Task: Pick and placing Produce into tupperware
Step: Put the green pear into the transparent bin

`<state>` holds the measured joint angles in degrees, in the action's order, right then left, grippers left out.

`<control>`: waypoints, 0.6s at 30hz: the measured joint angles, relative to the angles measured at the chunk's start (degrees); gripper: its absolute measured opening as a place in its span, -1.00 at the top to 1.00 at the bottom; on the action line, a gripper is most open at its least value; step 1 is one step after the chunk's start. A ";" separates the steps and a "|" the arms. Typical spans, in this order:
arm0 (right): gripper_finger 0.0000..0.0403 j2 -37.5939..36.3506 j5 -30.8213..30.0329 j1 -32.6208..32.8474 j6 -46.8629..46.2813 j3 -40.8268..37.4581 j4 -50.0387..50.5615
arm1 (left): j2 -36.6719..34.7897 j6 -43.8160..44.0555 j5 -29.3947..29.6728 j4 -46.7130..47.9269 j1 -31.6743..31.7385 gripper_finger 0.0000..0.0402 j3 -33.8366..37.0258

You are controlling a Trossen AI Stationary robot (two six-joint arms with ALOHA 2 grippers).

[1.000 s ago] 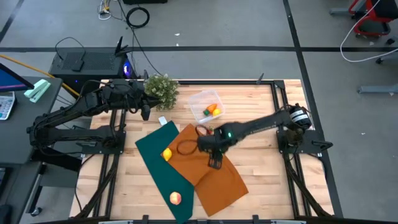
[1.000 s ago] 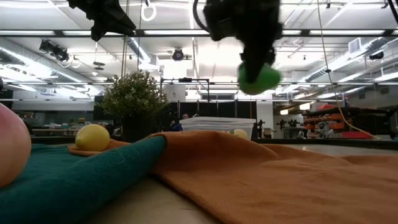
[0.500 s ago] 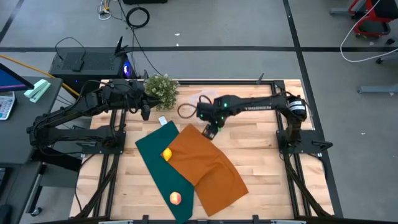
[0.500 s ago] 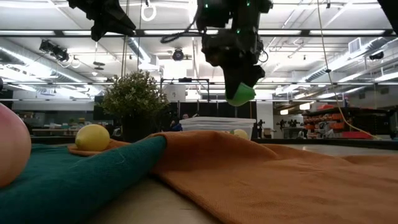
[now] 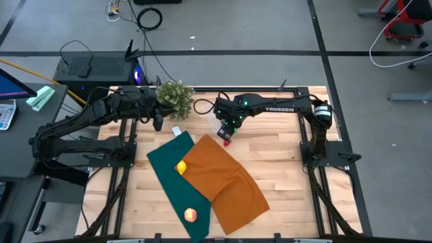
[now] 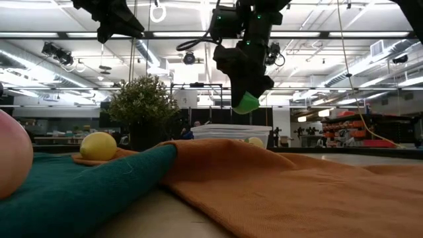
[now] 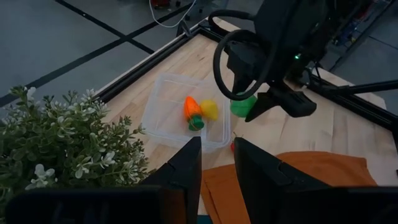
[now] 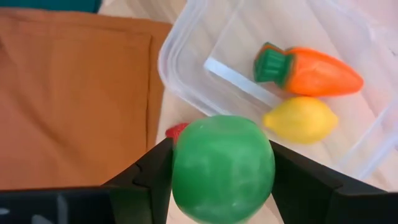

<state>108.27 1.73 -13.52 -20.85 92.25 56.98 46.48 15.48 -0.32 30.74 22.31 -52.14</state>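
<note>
green produce (image 8: 222, 167) gripped in right claw (image 8: 221, 177) over tupperware (image 8: 186, 46).

Green ball (image 8: 222, 167); orange carrot (image 8: 314, 72) with a green top, yellow lemon (image 8: 301, 119) (both in the clear box (image 8: 186, 46)). Orange cloth (image 5: 223, 179) overlaps a teal cloth (image 5: 165, 165); pale-green plant (image 5: 175, 98) near the table's far edge.

The carrot (image 8: 309, 70) and lemon (image 8: 300, 120) lie in the tupperware (image 8: 186, 43), beside the plant (image 5: 175, 96).
</note>
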 joint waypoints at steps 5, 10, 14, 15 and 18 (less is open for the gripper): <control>0.07 0.00 1.43 -0.92 4.72 0.00 0.01 | -0.02 1.43 0.02 -0.02 0.00 0.49 0.00; 0.07 0.01 1.44 -3.00 8.89 0.24 0.45 | 0.00 1.75 0.00 -0.04 0.00 0.49 0.00; 0.07 0.17 1.28 -4.45 13.07 3.38 0.34 | 0.00 1.97 0.00 -0.05 0.00 0.49 0.00; 0.07 0.64 0.85 -4.85 14.04 4.74 0.64 | 0.00 2.12 0.00 -0.07 0.02 0.49 0.00; 0.07 3.48 -0.03 -6.29 17.08 10.02 3.15 | 0.00 2.23 0.02 -0.10 0.00 0.49 0.00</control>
<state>111.75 1.69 -19.81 -3.77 102.27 60.13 46.48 17.71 -0.30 30.64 22.31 -52.14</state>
